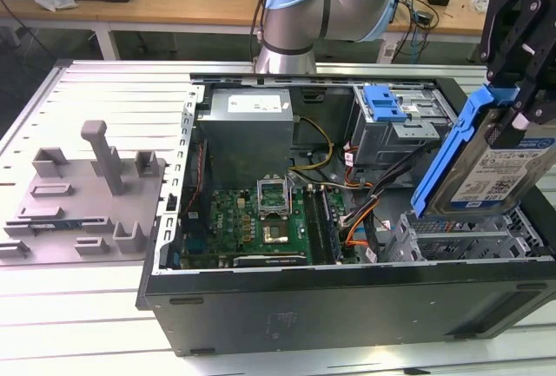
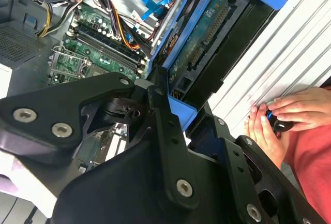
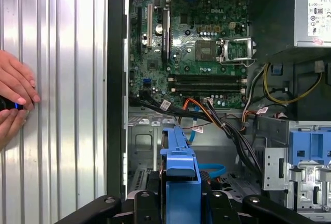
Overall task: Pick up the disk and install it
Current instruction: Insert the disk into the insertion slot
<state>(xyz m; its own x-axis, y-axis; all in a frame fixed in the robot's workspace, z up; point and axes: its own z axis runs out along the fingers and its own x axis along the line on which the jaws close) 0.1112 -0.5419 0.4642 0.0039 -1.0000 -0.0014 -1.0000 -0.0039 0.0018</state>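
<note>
1. Wooden workbenches (image 1: 174, 3) strewn with cables stand behind a ribbed metal table (image 1: 113, 89), on which an open computer case (image 1: 347, 306) lies on its side.
2. At the gripper (image 1: 521, 102), the black jaws are closed on the upper end of the disk (image 1: 499, 168), pinching it where the blue carrier rail (image 1: 447, 155) wraps around.
3. The disk hangs tilted above the case's end on the exterior view's right, with its lower end over the grey drive cage (image 1: 452, 246) in that corner. I cannot tell whether it touches the cage.
4. It probably handles as a stiff, dense block that is heavy for its bulk. The bare metal faces look slippery and the plastic rail may flex a little.
5. It is likely sensitive to knocks. A hold across the rail-framed edges at one end looks soundest, clear of the connector end and the exposed circuit board underneath.
6. Deeper inside the case lie the green motherboard (image 1: 261, 220) and bundled cables. The grey power supply (image 1: 248, 137) sits against the case's far wall, and a second cage with a blue latch (image 1: 385, 102) is beside it.
7. Outside the case, a person's hands (image 2: 287, 113) rest on the table near its side wall, holding a small dark object.
8. A grey fixture plate (image 1: 78, 194) sits off the case's left end in the exterior view.
</note>
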